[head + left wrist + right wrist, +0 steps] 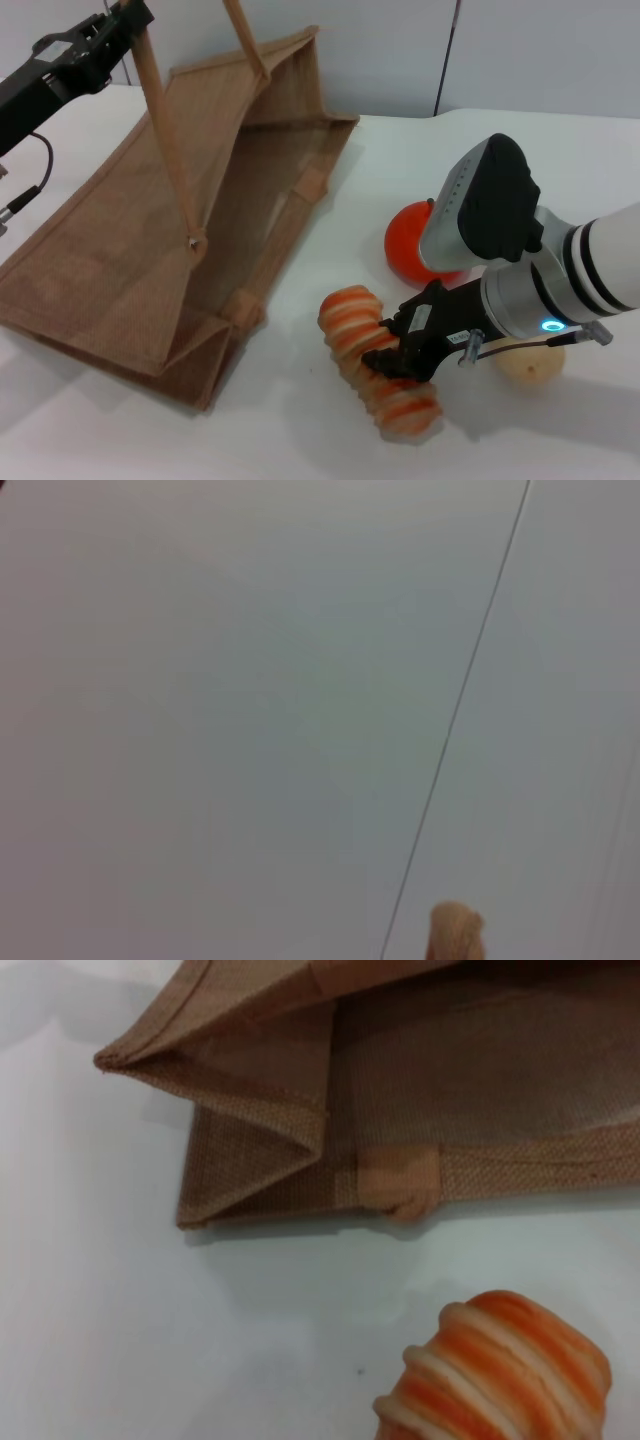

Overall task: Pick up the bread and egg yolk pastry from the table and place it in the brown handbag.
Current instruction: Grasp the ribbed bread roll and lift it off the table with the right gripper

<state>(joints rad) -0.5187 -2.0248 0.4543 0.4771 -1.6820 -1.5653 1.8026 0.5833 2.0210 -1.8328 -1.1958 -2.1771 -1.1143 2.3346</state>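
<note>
The bread (pixel 372 362), a ridged orange and tan loaf, lies on the white table right of the bag; its end also shows in the right wrist view (pixel 505 1375). My right gripper (pixel 400 358) is down on the loaf's middle. The egg yolk pastry (pixel 530 366), a pale beige ball, sits on the table behind my right arm, partly hidden. The brown handbag (pixel 150 260) lies on its side with its mouth toward the bread. My left gripper (pixel 135 22), at the top left, is shut on one long handle (pixel 165 140) and holds it up.
A round orange fruit (pixel 408 245) sits just behind the right gripper, close to the bread. The bag's corner and a handle patch (pixel 400 1180) lie beyond the bread in the right wrist view. The handle's end (pixel 456 935) shows in the left wrist view.
</note>
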